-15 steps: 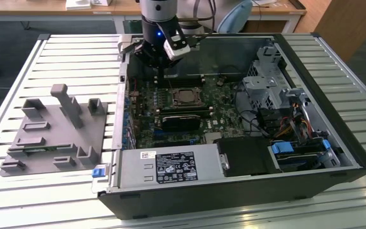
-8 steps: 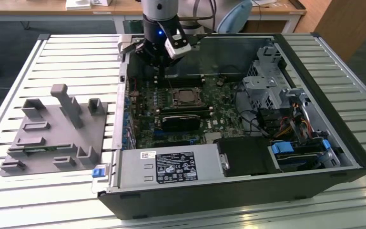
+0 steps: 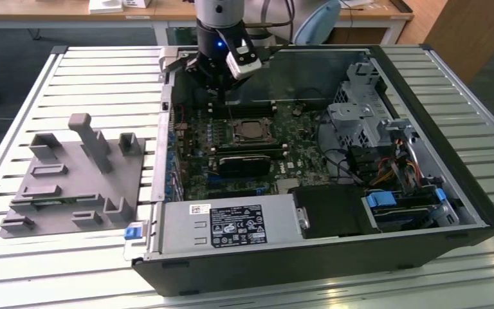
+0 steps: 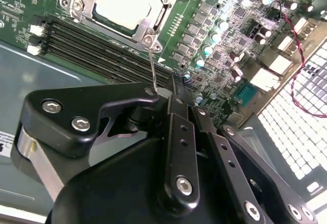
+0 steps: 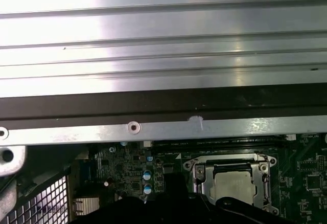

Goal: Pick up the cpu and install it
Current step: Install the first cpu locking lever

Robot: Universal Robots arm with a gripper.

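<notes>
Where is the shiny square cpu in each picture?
Exterior view: the cpu sits in its socket on the green motherboard, just below the arm.
Second wrist view: the cpu lies beyond the black pincer.
First wrist view: the cpu is in the socket.
Shared landmark: the metal socket frame around it.

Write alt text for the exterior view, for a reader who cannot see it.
An open computer case lies on a slatted metal table, its motherboard facing up with the cpu seated in its socket. The robot arm's gripper hangs over the board's far edge, just beyond the socket. A grey fixture sits at the exterior view's left.
</notes>
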